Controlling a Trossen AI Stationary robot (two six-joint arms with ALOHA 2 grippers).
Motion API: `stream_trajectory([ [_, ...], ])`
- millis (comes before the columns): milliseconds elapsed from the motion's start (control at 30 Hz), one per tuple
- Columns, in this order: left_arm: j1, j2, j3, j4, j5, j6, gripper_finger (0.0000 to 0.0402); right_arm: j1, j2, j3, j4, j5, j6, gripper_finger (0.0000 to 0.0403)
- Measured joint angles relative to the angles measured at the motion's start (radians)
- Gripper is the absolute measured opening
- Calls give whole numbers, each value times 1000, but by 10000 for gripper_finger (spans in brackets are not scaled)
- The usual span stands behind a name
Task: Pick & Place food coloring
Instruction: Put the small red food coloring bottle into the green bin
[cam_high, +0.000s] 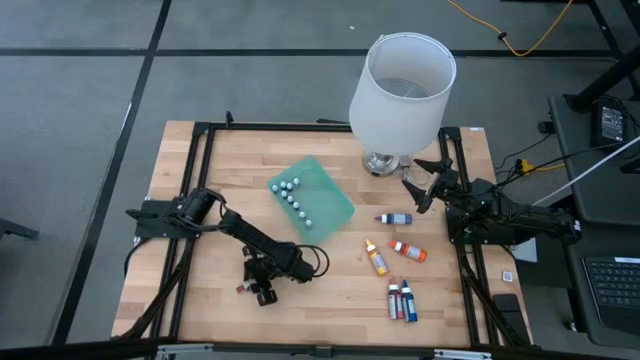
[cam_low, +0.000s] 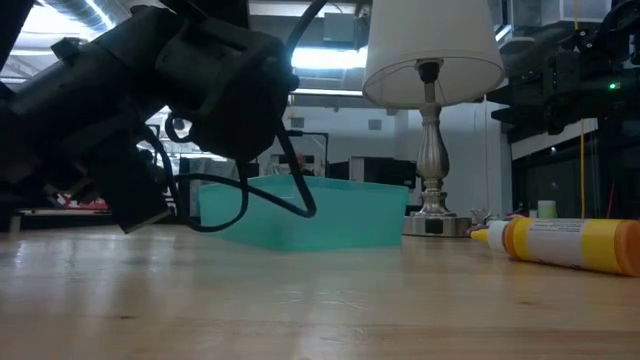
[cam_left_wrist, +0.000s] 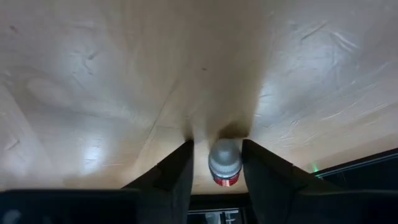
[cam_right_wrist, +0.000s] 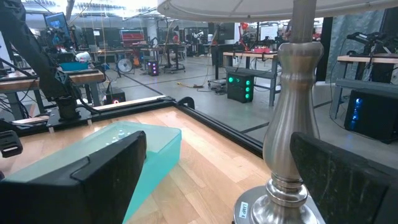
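The left end effector is low over the near left part of the wooden counter; in its wrist view a small red bottle with a grey-white cap lies between the two dark fingers, which stand close on either side of it; whether they actually press on it cannot be told. From above, that bottle shows only as a red speck just beside the end effector. The right end effector rests at the far right of the counter, jaws spread wide and holding nothing, just beside the silver base of the lamp. A green tray lies near the middle of the counter with a row of tiny white-capped bottles on it. To the right of the tray, on the bare wood, lie a purple bottle, an orange-red bottle, a yellow-orange bottle, and a red bottle and blue bottle side by side; all lie on their sides, apart from both arms.
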Motion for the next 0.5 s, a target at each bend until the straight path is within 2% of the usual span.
stream_trajectory([
  [267, 0, 0, -1, 4, 1, 2, 73, 0, 0, 0, 0, 0, 0, 397],
  [500, 5, 1, -1, 6, 7, 9, 64, 0, 0, 0, 0, 0, 0, 397],
])
